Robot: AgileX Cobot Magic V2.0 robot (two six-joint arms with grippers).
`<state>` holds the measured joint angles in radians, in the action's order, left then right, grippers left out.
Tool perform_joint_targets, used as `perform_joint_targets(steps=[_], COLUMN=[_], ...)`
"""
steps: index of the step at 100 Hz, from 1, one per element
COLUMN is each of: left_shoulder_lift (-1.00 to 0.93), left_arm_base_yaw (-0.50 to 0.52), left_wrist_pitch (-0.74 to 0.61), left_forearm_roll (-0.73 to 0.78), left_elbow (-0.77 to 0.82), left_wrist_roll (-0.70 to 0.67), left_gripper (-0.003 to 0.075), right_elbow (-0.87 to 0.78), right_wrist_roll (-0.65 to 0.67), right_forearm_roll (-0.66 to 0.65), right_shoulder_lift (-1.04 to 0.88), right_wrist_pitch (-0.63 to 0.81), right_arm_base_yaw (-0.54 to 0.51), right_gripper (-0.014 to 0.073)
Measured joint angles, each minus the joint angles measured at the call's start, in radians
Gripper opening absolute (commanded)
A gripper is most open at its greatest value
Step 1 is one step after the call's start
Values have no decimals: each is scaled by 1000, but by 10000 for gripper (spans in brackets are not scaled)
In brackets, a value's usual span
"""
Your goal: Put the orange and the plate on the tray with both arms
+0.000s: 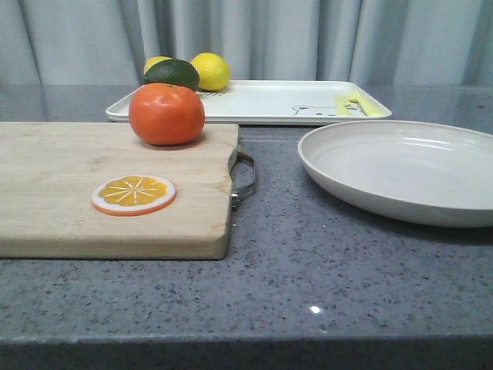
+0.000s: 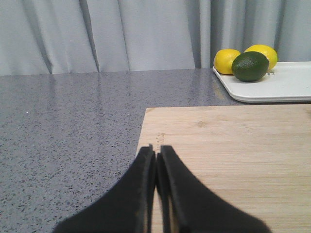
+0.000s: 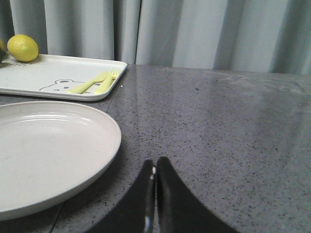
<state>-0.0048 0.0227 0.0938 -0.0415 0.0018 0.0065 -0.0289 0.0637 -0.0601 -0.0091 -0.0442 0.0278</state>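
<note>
Nothing grasped yet: left gripper point(image 2: 156, 151) and right gripper point(image 3: 155, 166) both closed, empty. Orange point(image 1: 166, 114) ahead of left gripper on cutting board point(image 1: 77, 185); plate point(image 3: 43, 150) beside right gripper; tray point(image 1: 262, 100) beyond. Next: open, reach.

Cutting board point(image 1: 115, 189) bears an orange slice point(image 1: 133, 194) (two lemons point(image 1: 210, 71) behind).

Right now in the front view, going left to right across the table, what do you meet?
Wooden cutting board → orange slice → orange → metal handle → plate. Fruit and tray at the back overlap these, so left out.
</note>
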Motion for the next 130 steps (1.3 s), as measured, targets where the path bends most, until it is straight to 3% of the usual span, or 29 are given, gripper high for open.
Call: perform_joint_targets(steps=[73, 121, 130], left_shoulder_lift=[0, 0, 0], left_arm_base_yaw=[0, 0, 0], left_wrist_pitch=[-2, -94, -62], left_forearm_roll=[0, -14, -20], left_elbow=[0, -8, -40], left_wrist_roll=[0, 0, 0], left_gripper=[-20, -20, -20], right_elbow=[0, 0, 13], right_wrist_roll=[0, 0, 0], right_forearm_roll=[0, 0, 0], right_shoulder_lift=[0, 0, 0], right_wrist_pitch=[0, 69, 70], right_arm_base_yaw=[0, 0, 0], right_gripper=[15, 15, -40])
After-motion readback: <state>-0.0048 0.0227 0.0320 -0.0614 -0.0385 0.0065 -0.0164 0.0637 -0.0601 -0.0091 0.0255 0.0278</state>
